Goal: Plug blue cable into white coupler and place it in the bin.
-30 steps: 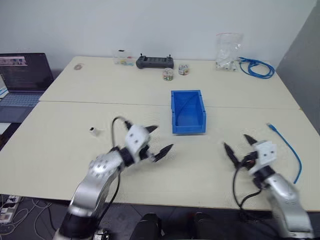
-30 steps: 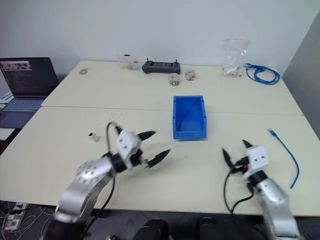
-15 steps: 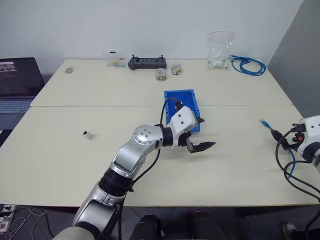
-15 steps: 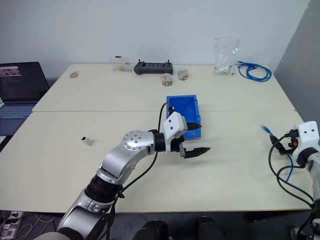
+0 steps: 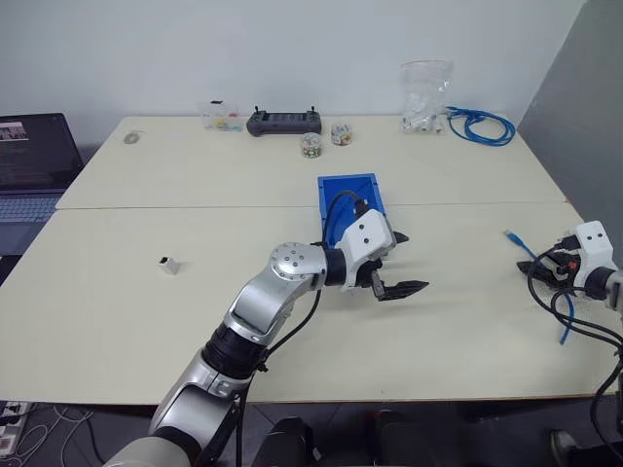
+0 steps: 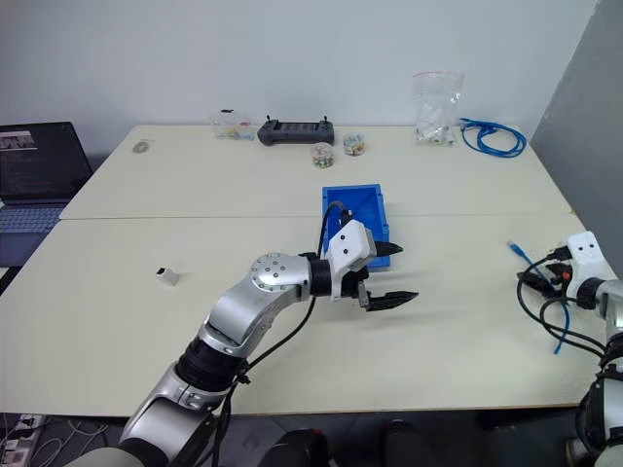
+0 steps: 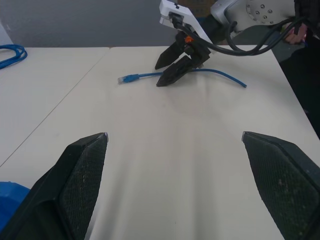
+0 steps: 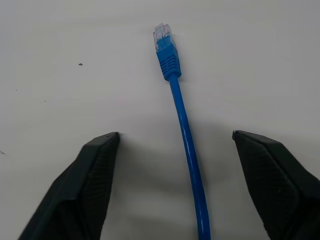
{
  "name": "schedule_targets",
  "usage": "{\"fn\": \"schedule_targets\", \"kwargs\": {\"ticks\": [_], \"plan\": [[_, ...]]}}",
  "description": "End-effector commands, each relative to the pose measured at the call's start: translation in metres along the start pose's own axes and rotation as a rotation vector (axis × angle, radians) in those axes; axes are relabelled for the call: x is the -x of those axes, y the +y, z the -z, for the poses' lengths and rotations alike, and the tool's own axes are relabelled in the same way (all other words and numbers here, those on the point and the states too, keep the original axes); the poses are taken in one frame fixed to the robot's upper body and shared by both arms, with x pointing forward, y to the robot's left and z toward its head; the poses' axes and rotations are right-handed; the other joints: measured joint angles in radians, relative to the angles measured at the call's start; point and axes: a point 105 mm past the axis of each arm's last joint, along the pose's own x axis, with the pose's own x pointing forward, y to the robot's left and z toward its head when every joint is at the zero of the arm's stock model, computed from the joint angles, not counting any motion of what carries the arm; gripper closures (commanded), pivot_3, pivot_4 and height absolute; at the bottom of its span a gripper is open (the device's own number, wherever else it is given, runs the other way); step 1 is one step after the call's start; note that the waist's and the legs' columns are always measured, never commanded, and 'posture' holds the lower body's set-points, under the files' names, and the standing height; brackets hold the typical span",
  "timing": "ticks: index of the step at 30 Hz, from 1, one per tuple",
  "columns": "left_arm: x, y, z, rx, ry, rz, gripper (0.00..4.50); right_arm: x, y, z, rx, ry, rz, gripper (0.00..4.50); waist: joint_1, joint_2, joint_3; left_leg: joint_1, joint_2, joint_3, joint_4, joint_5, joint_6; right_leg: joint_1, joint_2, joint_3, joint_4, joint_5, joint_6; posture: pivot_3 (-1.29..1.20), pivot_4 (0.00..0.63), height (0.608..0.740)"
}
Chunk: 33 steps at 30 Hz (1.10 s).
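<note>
The blue cable [image 8: 186,150] lies lengthwise between the open right gripper [image 8: 175,187] fingers; the open left gripper [image 5: 397,265] is far.

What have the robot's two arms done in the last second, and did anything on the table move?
The right gripper swung out to the blue cable and now straddles it, fingers open, not yet gripping. The left gripper reached across to the front of the bin, open and empty. The cable, bin and white coupler lie where they were.

Bright blue cable [image 8: 181,115] with clear plug, blue bin [image 5: 351,195], white coupler [image 5: 170,264], cream table [image 5: 175,175].
</note>
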Motion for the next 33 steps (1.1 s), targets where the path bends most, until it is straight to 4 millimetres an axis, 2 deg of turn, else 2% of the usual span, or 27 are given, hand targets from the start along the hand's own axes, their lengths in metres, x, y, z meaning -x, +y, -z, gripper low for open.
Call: {"fn": "schedule_targets", "kwargs": {"ticks": [1, 8, 12, 15, 20, 24, 28, 29, 30, 33], "plan": [[-0.001, -0.001, -0.009, -0.037, -0.014, 0.014, 0.0, 0.008, -0.011, -0.001, -0.084, 0.021, 0.022, 1.7, 0.0, 0.0, 0.0, 0.0, 0.0, 0.001, 0.0, 0.0, 0.0, 0.0, 0.0, 0.002, 0.0, 0.0, 0.001, 0.0, 0.15, 0.74], [-0.001, -0.003, -0.006, -0.027, -0.006, 0.029, 0.0, 0.011, -0.013, -0.001, -0.134, 0.024, 0.017, 3.36, 0.0, 0.0, 0.0, 0.001, 0.0, 0.005, 0.0, 0.0, 0.0, 0.0, 0.0, 0.007, -0.001, 0.001, 0.002, 0.0, 0.15, 0.74], [-0.001, -0.006, -0.005, -0.015, -0.004, 0.048, 0.0, 0.014, -0.011, -0.008, -0.067, -0.01, -0.025, 4.44, 0.0, 0.0, 0.0, 0.002, 0.0, 0.008, 0.0, 0.0, 0.0, 0.0, 0.0, 0.009, -0.001, 0.002, 0.004, 0.0, 0.15, 0.74], [0.001, -0.009, -0.003, -0.008, 0.005, 0.07, 0.0, 0.019, -0.001, -0.017, 0.097, -0.032, -0.102, 4.49, -0.001, 0.0, 0.0, 0.003, 0.0, 0.01, 0.0, 0.0, 0.001, 0.0, 0.001, 0.011, -0.001, 0.002, 0.005, 0.0, 0.15, 0.74], [0.012, -0.014, 0.004, 0.001, 0.04, 0.104, 0.0, 0.034, 0.019, -0.045, 0.326, -0.094, -0.22, 4.49, -0.005, 0.0, 0.0, 0.004, 0.0, 0.012, 0.0, -0.001, 0.001, 0.0, 0.001, 0.013, 0.0, 0.0, 0.011, 0.0, 0.15, 0.74], [0.047, -0.008, 0.016, 0.014, 0.088, 0.071, 0.0, 0.059, 0.059, -0.071, 0.533, -0.129, -0.395, 4.49, -0.007, 0.0, 0.0, 0.006, 0.001, 0.013, -0.001, -0.001, 0.002, -0.001, 0.001, 0.014, 0.0, 0.0, 0.012, 0.0, 0.15, 0.74], [0.103, -0.006, 0.041, 0.018, 0.222, 0.011, 0.0, 0.081, 0.118, -0.085, 0.696, -0.128, -0.605, 4.49, -0.008, 0.002, 0.001, 0.007, 0.005, 0.011, -0.002, -0.003, 0.004, -0.001, 0.003, 0.014, 0.0, 0.0, 0.011, 0.0, 0.15, 0.74], [0.109, -0.007, 0.043, 0.017, 0.237, 0.008, 0.0, 0.084, 0.125, -0.085, 0.706, -0.126, -0.627, 4.49, -0.006, 0.002, 0.001, 0.008, 0.006, 0.011, -0.002, -0.003, 0.004, -0.001, 0.004, 0.013, 0.0, -0.001, 0.011, 0.0, 0.15, 0.74], [0.121, -0.005, 0.048, 0.021, 0.264, -0.022, 0.0, 0.083, 0.141, -0.086, 0.729, -0.137, -0.673, 4.49, 0.0, 0.001, 0.002, 0.007, 0.006, 0.01, -0.002, -0.003, 0.004, 0.0, 0.003, 0.012, 0.0, -0.001, 0.011, 0.0, 0.15, 0.74], [0.155, 0.005, 0.06, 0.04, 0.335, -0.132, 0.0, 0.07, 0.185, -0.086, 0.77, -0.17, -0.772, 4.49, 0.002, -0.003, 0.003, 0.007, 0.006, 0.008, -0.001, -0.003, 0.004, 0.001, 0.003, 0.011, -0.002, -0.001, 0.011, 0.0, 0.15, 0.74]]}}
